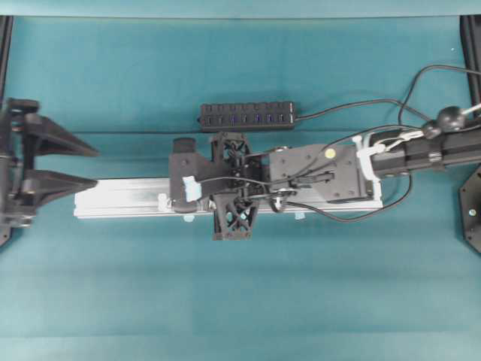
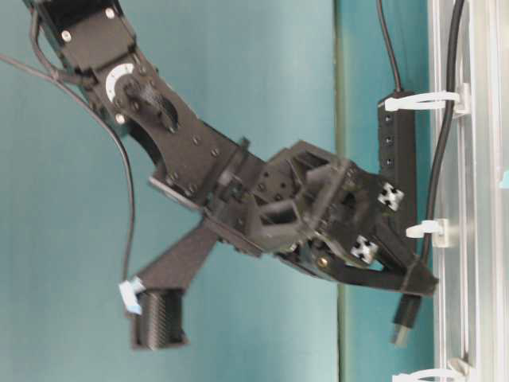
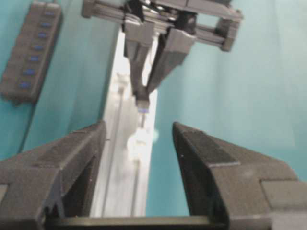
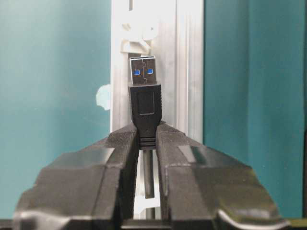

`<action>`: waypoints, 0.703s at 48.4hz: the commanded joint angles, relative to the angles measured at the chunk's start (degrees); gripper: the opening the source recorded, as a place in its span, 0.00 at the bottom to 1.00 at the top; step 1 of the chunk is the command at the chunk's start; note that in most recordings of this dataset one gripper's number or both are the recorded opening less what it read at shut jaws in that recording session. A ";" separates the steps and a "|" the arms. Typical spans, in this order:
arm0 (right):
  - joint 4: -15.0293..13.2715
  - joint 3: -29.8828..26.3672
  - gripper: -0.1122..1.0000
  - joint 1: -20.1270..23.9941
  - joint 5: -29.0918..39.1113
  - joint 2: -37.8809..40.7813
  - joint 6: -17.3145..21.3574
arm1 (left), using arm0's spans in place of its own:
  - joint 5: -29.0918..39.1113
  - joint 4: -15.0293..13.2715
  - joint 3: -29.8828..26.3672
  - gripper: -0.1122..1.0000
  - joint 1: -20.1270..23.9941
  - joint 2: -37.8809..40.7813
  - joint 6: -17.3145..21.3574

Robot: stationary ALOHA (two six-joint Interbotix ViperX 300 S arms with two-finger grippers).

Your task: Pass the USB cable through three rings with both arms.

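My right gripper is shut on the black USB plug, whose silver tip points along the silver rail at a whitish ring just ahead. In the table-level view the cable runs through the upper ring and the middle ring. There the plug sits short of the lowest ring. My left gripper is open and empty at the rail's left end. In its wrist view it faces the plug and a blurred ring.
A black multi-port hub lies behind the rail on the teal table. Loose black cords loop around the right arm near the rail's right end. Small pale-blue tabs sit along the rail's edge.
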 commanded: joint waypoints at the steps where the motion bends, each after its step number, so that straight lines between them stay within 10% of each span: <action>1: 0.35 -1.67 0.04 0.44 0.97 0.44 -0.35 | 2.29 0.09 -0.79 0.64 0.09 -1.76 0.00; 34: 2.72 -8.88 0.04 1.23 8.35 4.04 -0.53 | 1.76 0.09 -0.62 0.63 0.18 -0.70 0.00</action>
